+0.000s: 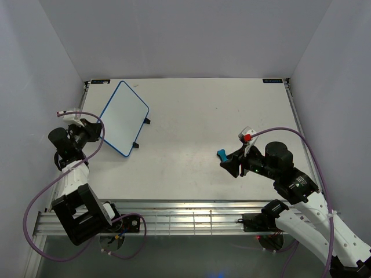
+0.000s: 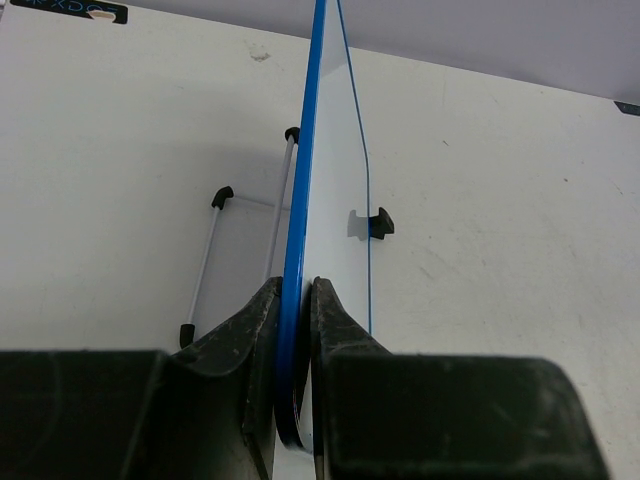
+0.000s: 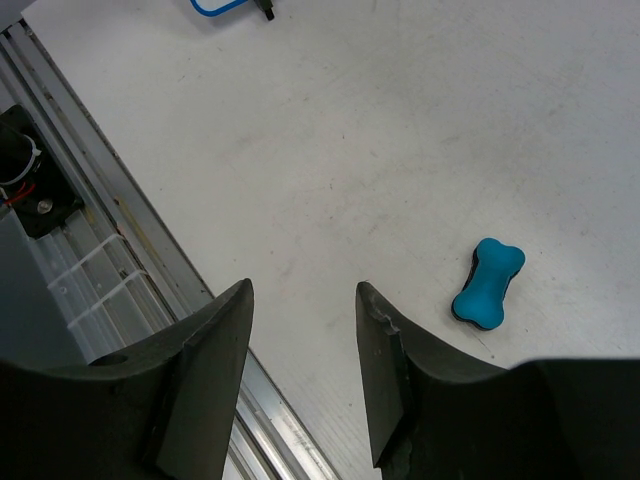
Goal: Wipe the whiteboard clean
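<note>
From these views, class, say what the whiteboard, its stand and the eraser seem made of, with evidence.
Whiteboard: smooth white face, likely coated sheet; shiny blue rim, probably plastic. Stand: thin white rods with black caps, seemingly painted wire. Eraser: matte blue body, plastic or foam, over a dark base, perhaps felt.

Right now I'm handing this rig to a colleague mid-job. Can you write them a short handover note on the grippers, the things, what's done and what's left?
Left gripper: shut on the edge of the small blue-rimmed white whiteboard, which stands tilted at the left rear of the table.
Right gripper: open and empty above the table. The small blue bone-shaped eraser lies on the table beside it, not held.
Done: the board's face shows no marker in the top view.
Left: probably only releasing the board, but check the face up close first.
</note>
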